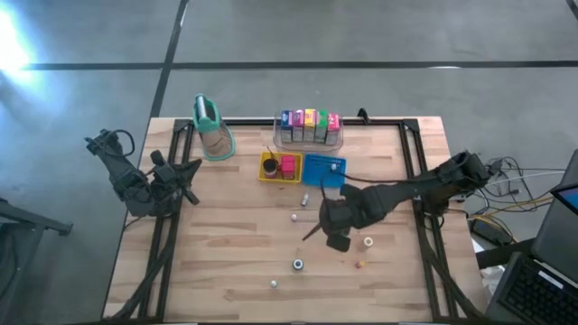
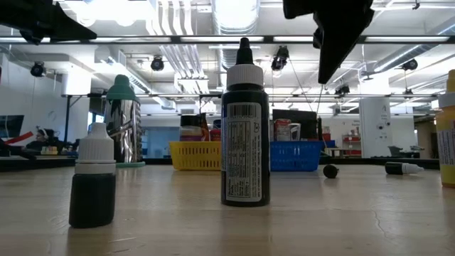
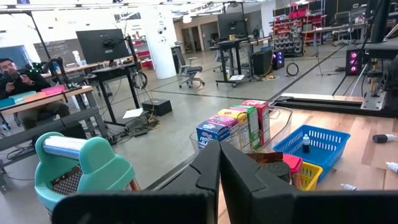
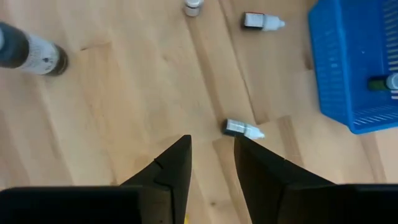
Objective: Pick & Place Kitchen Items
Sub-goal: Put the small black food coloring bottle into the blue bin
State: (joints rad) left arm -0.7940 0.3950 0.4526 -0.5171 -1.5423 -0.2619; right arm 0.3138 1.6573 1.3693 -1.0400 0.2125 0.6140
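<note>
Wooden tabletop [image 1: 226, 235] carries, toward twelve o'clock, a clear bin [image 1: 309, 137] of colourful cartons [image 1: 309, 119], then a blue basket [image 1: 324, 170] with one small bottle inside and a yellow basket [image 1: 281, 168] with a pink item, so I judge sorting begun but mostly left, since several small dropper bottles lie scattered from centre toward six o'clock. Right gripper [image 4: 211, 158] hovers empty, fingers slightly parted, above a tiny white-capped bottle [image 4: 243, 129] lying on its side, long axis across the planks, its tip toward the blue basket; left gripper [image 3: 219, 168], fingers nearly together and empty, waits at nine o'clock.
</note>
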